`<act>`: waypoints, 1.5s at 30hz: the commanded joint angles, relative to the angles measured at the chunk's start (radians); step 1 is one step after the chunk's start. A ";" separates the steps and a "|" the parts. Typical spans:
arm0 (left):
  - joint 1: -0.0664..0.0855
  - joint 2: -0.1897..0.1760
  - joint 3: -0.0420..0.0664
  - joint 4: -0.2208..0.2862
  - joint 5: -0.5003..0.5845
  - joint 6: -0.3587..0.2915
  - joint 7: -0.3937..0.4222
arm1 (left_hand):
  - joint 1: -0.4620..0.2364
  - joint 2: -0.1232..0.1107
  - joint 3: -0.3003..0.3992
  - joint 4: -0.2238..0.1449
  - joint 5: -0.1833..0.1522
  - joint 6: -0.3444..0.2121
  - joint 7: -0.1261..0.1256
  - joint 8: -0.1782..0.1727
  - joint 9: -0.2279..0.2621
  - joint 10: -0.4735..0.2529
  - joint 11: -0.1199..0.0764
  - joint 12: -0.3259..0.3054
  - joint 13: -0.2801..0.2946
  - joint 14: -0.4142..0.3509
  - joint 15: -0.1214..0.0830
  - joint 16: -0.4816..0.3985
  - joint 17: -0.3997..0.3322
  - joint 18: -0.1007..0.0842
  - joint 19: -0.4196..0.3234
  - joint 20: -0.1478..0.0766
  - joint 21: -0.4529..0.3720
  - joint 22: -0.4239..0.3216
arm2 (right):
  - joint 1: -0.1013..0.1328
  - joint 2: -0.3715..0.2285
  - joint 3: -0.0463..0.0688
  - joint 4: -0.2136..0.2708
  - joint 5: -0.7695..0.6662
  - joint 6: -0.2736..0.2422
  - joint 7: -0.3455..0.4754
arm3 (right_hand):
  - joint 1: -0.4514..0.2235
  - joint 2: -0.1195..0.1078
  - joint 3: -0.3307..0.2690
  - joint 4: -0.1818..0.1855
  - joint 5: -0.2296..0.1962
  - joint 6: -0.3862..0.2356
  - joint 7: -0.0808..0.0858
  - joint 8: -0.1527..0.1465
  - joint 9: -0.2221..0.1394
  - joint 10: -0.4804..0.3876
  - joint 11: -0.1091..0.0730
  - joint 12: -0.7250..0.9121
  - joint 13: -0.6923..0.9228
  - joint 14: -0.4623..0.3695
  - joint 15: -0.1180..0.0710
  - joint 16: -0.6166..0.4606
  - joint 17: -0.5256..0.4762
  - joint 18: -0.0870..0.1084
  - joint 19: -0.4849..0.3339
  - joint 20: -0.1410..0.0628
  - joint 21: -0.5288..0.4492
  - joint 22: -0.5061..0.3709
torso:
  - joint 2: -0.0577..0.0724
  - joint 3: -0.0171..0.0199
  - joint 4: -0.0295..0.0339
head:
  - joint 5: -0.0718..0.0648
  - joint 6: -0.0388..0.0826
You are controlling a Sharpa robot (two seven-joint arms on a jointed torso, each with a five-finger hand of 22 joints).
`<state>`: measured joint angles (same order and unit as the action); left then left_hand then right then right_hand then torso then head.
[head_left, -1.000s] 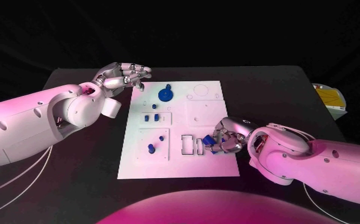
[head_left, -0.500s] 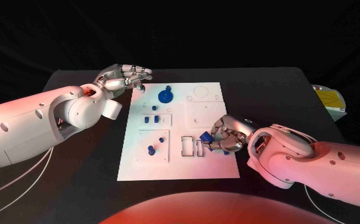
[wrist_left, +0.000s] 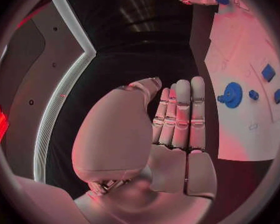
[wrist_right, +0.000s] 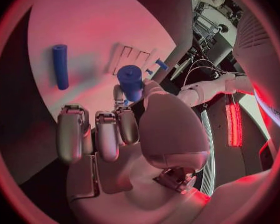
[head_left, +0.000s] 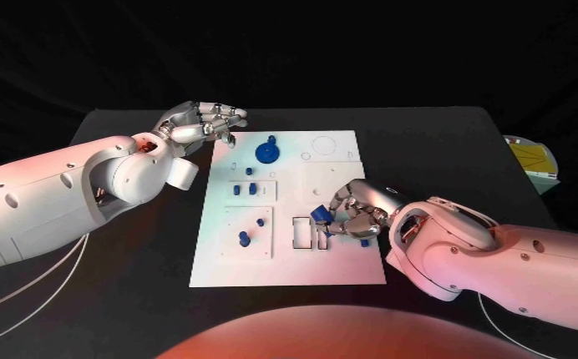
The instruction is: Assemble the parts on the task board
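Observation:
The white task board (head_left: 343,267) lies in the middle of the black table. My right hand (head_left: 352,215) hovers over its near right part, pinching a short blue cylinder (head_left: 321,214) (wrist_right: 130,82) between thumb and finger, just beside two empty rectangular slots (head_left: 308,233). A blue rod (wrist_right: 60,66) lies loose on the board near that hand (wrist_right: 124,134). A blue gear (head_left: 266,153) (wrist_left: 231,94) sits at the board's far end, with small blue parts (head_left: 245,189) below it. My left hand (head_left: 200,123) (wrist_left: 177,119) hangs off the board's far left corner, fingers straight, holding nothing.
More small blue pieces (head_left: 245,238) stand in the board's near left panel. A yellow and white object (head_left: 531,159) sits at the table's right edge. Bare black table (head_left: 433,150) surrounds the board on all sides.
My right hand has shifted slightly left and away with the blue cylinder, uncovering the blue rod on the board beside it. The left hand has barely moved.

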<state>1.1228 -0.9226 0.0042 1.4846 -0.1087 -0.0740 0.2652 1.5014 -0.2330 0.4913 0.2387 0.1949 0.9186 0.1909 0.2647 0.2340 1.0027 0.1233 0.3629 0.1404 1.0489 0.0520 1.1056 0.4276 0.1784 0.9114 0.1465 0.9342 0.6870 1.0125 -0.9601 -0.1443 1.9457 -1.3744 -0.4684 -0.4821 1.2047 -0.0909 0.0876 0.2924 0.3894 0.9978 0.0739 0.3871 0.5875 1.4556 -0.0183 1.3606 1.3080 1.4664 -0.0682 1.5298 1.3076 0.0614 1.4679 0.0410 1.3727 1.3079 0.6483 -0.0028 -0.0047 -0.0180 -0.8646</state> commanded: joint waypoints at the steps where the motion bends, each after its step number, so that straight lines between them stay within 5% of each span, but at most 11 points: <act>1: 0.000 0.002 0.001 0.003 0.006 0.018 0.007 | -0.009 -0.002 0.003 0.001 0.003 -0.006 -0.001 0.005 0.001 -0.008 0.002 0.006 0.001 -0.003 0.000 -0.004 -0.002 0.006 0.007 0.002 -0.004 -0.001 | -0.002 0.022 0.000 -0.012 0.030 0.055 0.001 | 0.006 0.033 -0.003 0.002 -0.001 0.025 -0.017 0.025 0.023 0.004 0.002 0.001 0.062 0.078 -0.009 0.005 0.113 -0.017 0.018 -0.008 -0.001 0.161 | 0.001 -0.0006 0.0010 | 0.002 -0.001; 16: 0.000 0.000 0.001 0.008 0.006 0.017 0.004 | -0.008 -0.001 0.004 -0.001 0.003 -0.006 -0.002 0.007 0.002 -0.009 0.001 0.008 0.001 -0.003 -0.001 -0.004 -0.002 0.006 0.008 0.002 -0.005 -0.002 | -0.011 0.085 0.000 -0.054 0.056 0.102 -0.004 | -0.068 0.038 -0.030 0.002 -0.033 0.028 -0.019 0.035 0.033 0.006 0.001 0.000 0.067 0.078 -0.009 0.006 0.117 -0.017 0.019 -0.007 -0.001 0.164 | 0.001 0.0003 -0.0008 | 0.013 -0.007; 20: 0.000 -0.001 0.001 0.008 0.006 0.015 0.003 | -0.009 -0.003 0.004 -0.003 0.003 -0.015 0.000 0.003 0.000 -0.012 0.002 0.010 0.001 -0.004 0.000 -0.004 -0.003 0.006 0.009 0.002 -0.006 -0.003 | -0.011 0.092 0.000 -0.058 0.056 0.106 -0.006 | -0.098 0.045 -0.048 0.002 -0.103 0.030 -0.022 0.044 0.040 0.007 -0.001 -0.002 0.067 0.078 -0.011 0.006 0.117 -0.017 0.019 -0.009 -0.004 0.165 | 0.002 0.0008 -0.0009 | 0.016 -0.007; 29: 0.000 -0.001 0.001 0.009 0.006 0.014 0.002 | -0.009 -0.003 0.004 -0.003 0.003 -0.015 0.000 0.003 0.000 -0.012 0.002 0.010 0.001 -0.004 0.000 -0.004 -0.003 0.006 0.009 0.002 -0.006 -0.003 | -0.012 0.107 0.000 -0.074 0.043 0.112 -0.015 | -0.123 0.051 -0.068 0.002 -0.126 0.030 -0.023 0.052 0.047 0.007 -0.002 -0.005 0.068 0.078 -0.012 0.005 0.117 -0.017 0.019 -0.010 -0.005 0.166 | 0.001 0.0005 -0.0008 | 0.020 -0.008; 37: 0.000 -0.003 0.001 0.010 0.006 0.014 0.001 | -0.009 -0.003 0.005 -0.003 0.003 -0.018 0.000 0.002 0.000 -0.014 0.002 0.010 0.001 -0.004 0.000 -0.004 -0.003 0.006 0.009 0.002 -0.006 -0.003 | -0.013 0.115 0.000 -0.089 0.018 0.111 -0.038 | -0.206 0.070 -0.192 0.003 -0.337 0.023 -0.024 0.077 0.069 0.005 -0.002 -0.016 0.067 0.078 -0.013 0.004 0.114 -0.016 0.018 -0.011 -0.013 0.168 | 0.001 -0.0002 -0.0005 | 0.019 -0.008; 45: 0.000 -0.003 0.001 0.009 0.006 0.015 -0.001 | -0.009 -0.003 0.005 -0.003 0.003 -0.018 0.001 0.002 0.000 -0.014 0.003 0.010 0.001 -0.004 0.000 -0.004 -0.003 0.006 0.009 0.002 -0.007 -0.003 | -0.013 0.117 0.000 -0.090 -0.010 0.108 -0.047 | -0.267 0.063 -0.268 0.004 -0.341 0.013 -0.023 0.083 0.077 0.001 -0.003 -0.027 0.062 0.077 -0.013 0.003 0.112 -0.015 0.017 -0.011 -0.020 0.167 | 0.001 0.0001 -0.0008 | 0.020 -0.008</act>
<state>1.1226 -0.9268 0.0042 1.4912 -0.1085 -0.0729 0.2614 1.5014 -0.2330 0.4913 0.2387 0.1949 0.9078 0.1909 0.2689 0.2346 0.9953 0.1233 0.3678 0.1400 1.0489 0.0520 1.1056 0.4257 0.1783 0.9151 0.1503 0.9342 0.6852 1.0010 -0.8439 -0.1445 1.8544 -1.3501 -0.3729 -0.5138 0.9465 -0.0295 -0.1768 0.2966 0.0538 1.0188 0.0531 0.4643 0.6638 1.4555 -0.0183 1.3373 1.3075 1.4664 -0.0753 1.5296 1.3073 0.0614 1.4643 0.0376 1.3572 1.3075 0.6491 -0.0028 -0.0051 0.0012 -0.8728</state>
